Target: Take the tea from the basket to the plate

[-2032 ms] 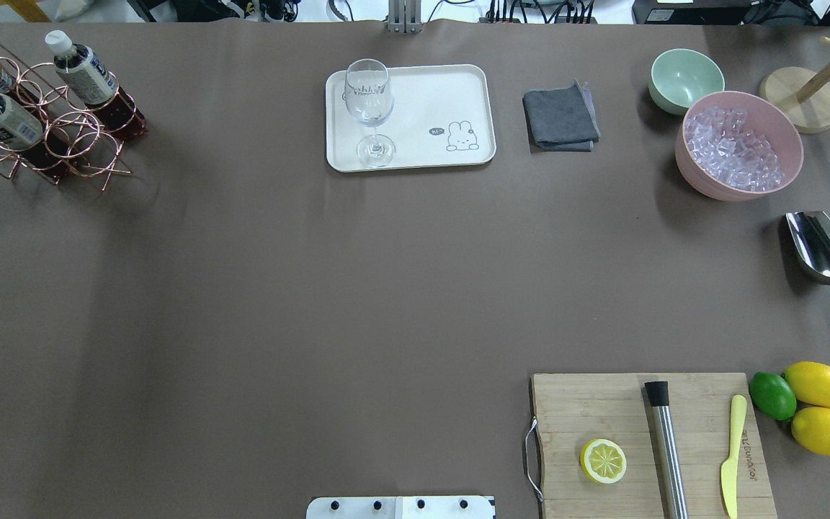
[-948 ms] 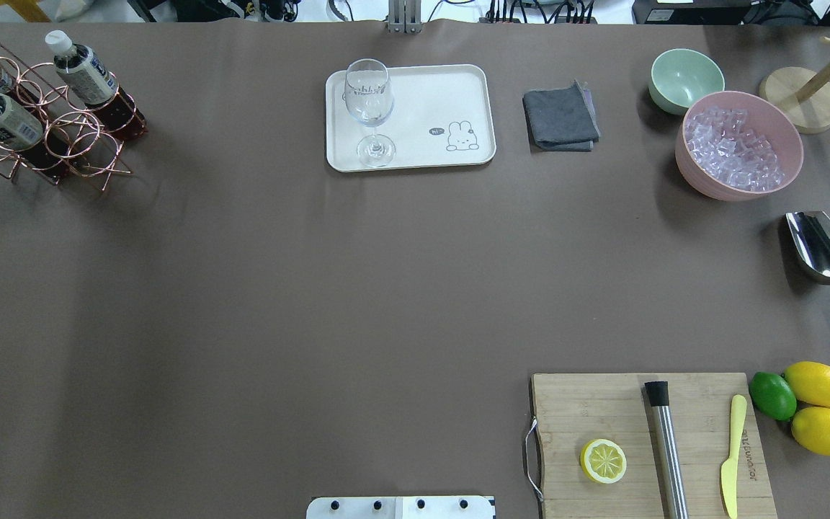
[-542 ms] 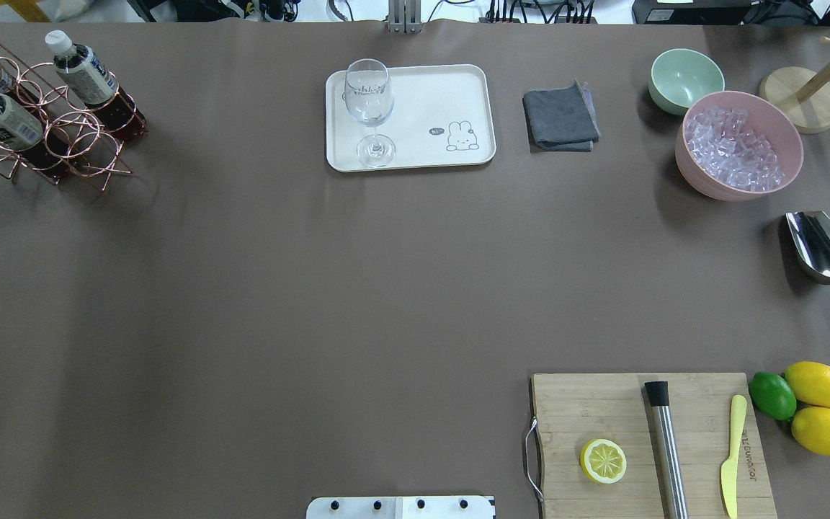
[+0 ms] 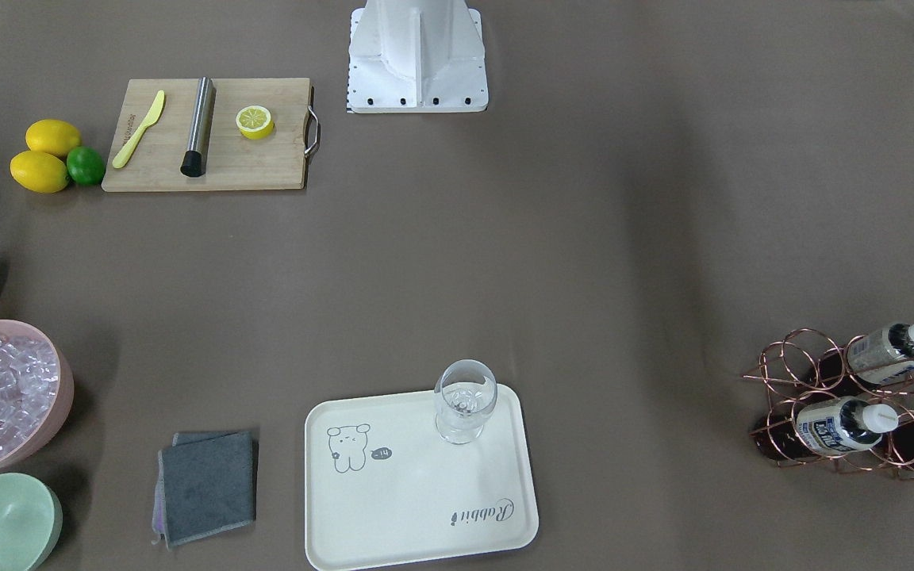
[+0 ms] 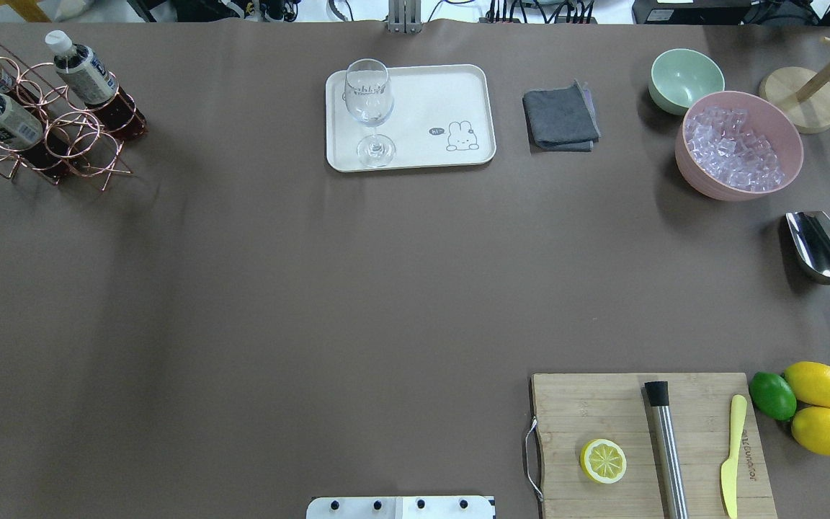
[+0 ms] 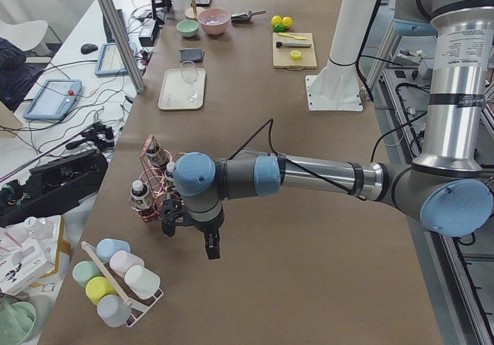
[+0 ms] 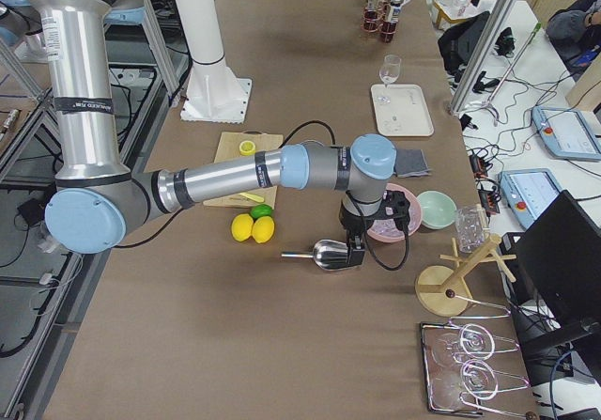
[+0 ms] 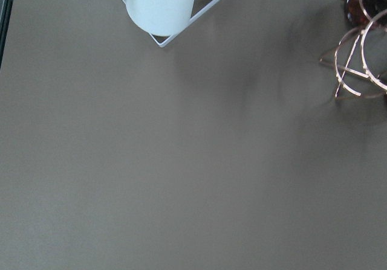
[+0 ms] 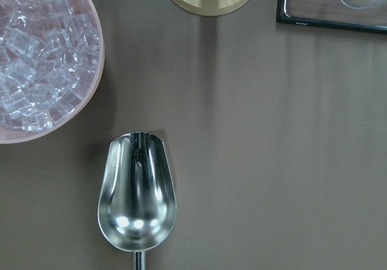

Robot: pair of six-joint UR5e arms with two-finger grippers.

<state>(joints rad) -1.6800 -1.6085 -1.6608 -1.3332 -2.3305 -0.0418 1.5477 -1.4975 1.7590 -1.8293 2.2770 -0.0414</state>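
Three tea bottles (image 5: 87, 76) stand capped in the rings of the copper wire basket (image 5: 62, 140) at the table's left end, none yet lifted. The left gripper (image 6: 189, 238) hovers well above bare table (image 5: 314, 288) just beside the basket, between it and a rack of pastel mugs (image 6: 116, 279). Only a side camera catches it, its fingers spread open.

The step in hand appears to be the reach for a bottle. A sound approach would take the bottle on the plate side, clasp it on the label below the white cap, and draw it straight up so the wire rings do not drag the rack along.

At centre, the cream plate (image 5: 458, 94) waits well apart from the basket, with a wine glass (image 5: 368, 108) standing on its left part. The bare right part looks the safer landing.

Further right lie a folded grey cloth (image 5: 560, 119), a pale green bowl (image 5: 685, 79), a pink bowl of ice cubes (image 5: 703, 189) and a steel scoop (image 5: 822, 252). The right gripper (image 7: 357, 249) hangs over the scoop, its fingers likewise open. A cutting board (image 5: 573, 404) bearing half a lemon (image 5: 603, 461) sits near the robot.

Matte brown sheeting covers the table, and cables, tablets (image 6: 50, 98) and aluminium framing crowd the lab around it.
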